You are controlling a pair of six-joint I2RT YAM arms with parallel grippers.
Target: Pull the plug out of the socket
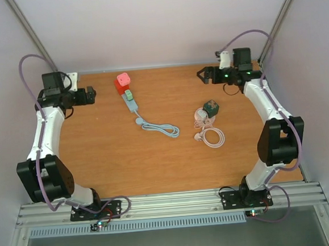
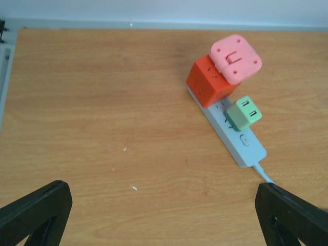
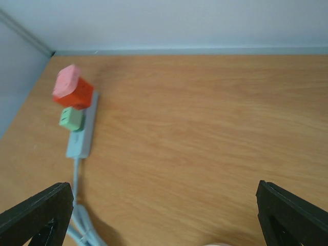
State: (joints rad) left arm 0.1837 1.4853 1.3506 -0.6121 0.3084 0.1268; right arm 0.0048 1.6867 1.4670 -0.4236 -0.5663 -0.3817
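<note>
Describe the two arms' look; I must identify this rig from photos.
The left arm and right arm have white links, black joints and black bases. A lilac cable loops along each. The left pincer and right pincer are black; a green light glows behind the right one.

Looked like smooth matt plastic: power strip (image 2: 250, 146), plus pink plug (image 2: 236, 59), orange cube (image 2: 205, 84), green plug (image 2: 243, 114) on it. Sat on wood-grain table (image 2: 102, 102), slight sheen.

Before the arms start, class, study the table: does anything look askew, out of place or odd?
One thing: the pink block sits on the red cube at the far end of the power strip, twisted out of line with it. A few white specks dot the wood nearby. Nothing looks spilled or broken.
</note>
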